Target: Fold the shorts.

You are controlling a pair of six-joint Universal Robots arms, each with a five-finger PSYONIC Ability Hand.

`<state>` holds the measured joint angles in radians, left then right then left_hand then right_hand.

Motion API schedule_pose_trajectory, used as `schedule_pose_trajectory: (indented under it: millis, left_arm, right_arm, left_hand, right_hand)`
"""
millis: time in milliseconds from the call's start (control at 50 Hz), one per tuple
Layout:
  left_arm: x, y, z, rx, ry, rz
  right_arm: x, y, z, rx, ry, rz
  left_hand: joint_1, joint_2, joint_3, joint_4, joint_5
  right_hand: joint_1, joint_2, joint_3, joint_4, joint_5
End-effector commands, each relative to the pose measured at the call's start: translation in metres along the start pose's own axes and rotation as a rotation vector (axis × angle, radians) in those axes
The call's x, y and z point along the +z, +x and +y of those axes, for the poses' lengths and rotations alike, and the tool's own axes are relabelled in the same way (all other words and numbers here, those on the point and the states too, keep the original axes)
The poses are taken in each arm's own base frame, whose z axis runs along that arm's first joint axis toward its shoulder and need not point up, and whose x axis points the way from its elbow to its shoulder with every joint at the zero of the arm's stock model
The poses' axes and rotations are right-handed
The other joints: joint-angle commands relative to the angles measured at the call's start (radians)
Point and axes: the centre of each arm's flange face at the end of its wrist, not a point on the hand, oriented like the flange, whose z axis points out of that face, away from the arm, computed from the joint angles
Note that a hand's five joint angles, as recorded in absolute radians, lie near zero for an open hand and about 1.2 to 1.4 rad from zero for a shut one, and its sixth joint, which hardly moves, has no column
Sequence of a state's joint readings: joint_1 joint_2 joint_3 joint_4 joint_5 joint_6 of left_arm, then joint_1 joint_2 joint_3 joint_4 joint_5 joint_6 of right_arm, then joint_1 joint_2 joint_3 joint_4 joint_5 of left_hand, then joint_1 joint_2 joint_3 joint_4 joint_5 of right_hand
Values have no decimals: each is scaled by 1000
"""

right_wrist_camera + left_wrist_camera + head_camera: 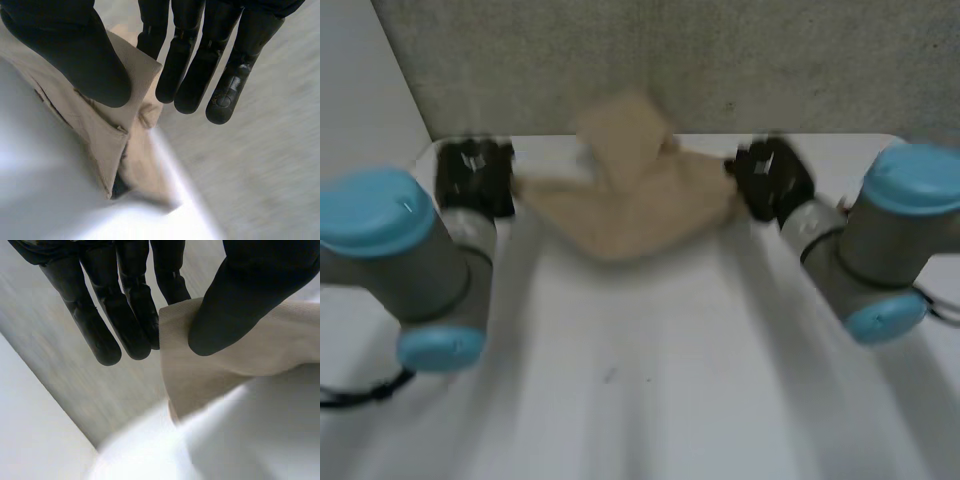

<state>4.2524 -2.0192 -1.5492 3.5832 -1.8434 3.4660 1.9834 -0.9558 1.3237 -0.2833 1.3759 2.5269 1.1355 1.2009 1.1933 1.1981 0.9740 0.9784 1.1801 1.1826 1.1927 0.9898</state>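
Note:
The beige shorts (630,200) hang stretched between my two hands at the far side of the white table (650,390), with one part standing up in the middle. My left hand (475,175) holds their left end. In the left wrist view its thumb (235,305) presses the cloth (240,365) against straight fingers (130,315), a pinch on a corner. My right hand (772,175) holds the right end. There the thumb (75,55) lies on the shorts (105,135) with the fingers (190,65) behind the edge.
A grey speckled wall (720,60) rises right behind the table's far edge, close to both hands. My two arms (410,260) (865,250) reach forward along the table's sides.

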Motion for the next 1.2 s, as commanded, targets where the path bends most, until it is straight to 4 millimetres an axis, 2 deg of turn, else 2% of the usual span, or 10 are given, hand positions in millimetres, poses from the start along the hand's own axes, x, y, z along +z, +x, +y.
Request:
schedule_pose_trajectory:
  millis: [20,420,560,660,840,980,1000,1020,1060,1200]
  left_arm:
    - [-19,12,45,59,-158,60]
    - [-69,-20,-7,66,-197,80]
    - [-114,-27,-16,128,-339,166]
    - [-167,-22,-11,245,-488,344]
    - [-206,-20,0,300,-515,436]
    - [-199,-14,-4,290,-450,431]
    - [-197,-14,-6,289,-439,426]
    - [-192,-14,-13,281,-409,416]
    - [-186,-14,-21,271,-375,409]
    - [-145,-9,-57,282,-189,380]
  right_arm:
    - [-16,-28,34,66,-181,-121]
    - [-61,0,13,249,-368,-172]
    - [-96,17,2,111,-506,-305]
    - [-121,15,2,20,-594,-471]
    - [-154,4,11,-7,-670,-588]
    - [-152,-3,18,0,-631,-567]
    - [-151,-3,20,3,-626,-560]
    - [-150,-1,21,6,-621,-549]
    - [-150,-1,25,18,-620,-537]
    - [-148,-4,31,44,-607,-510]
  left_hand:
    - [261,195,203,198,248]
    - [261,195,203,198,248]
    - [261,195,203,198,248]
    - [261,195,203,198,248]
    - [261,195,203,198,248]
    - [261,195,203,198,248]
    - [122,56,64,59,109]
    - [-400,-465,-458,-463,-413]
    - [-961,-1026,-1019,-1024,-974]
    - [-946,-1011,-1003,-1008,-959]
  right_hand:
    - [418,216,214,204,232]
    - [418,216,214,204,232]
    - [418,216,214,204,232]
    - [418,216,214,204,232]
    - [418,216,214,204,232]
    - [418,216,214,204,232]
    - [418,216,214,204,232]
    - [418,216,214,204,232]
    - [418,216,214,204,232]
    - [418,216,214,204,232]
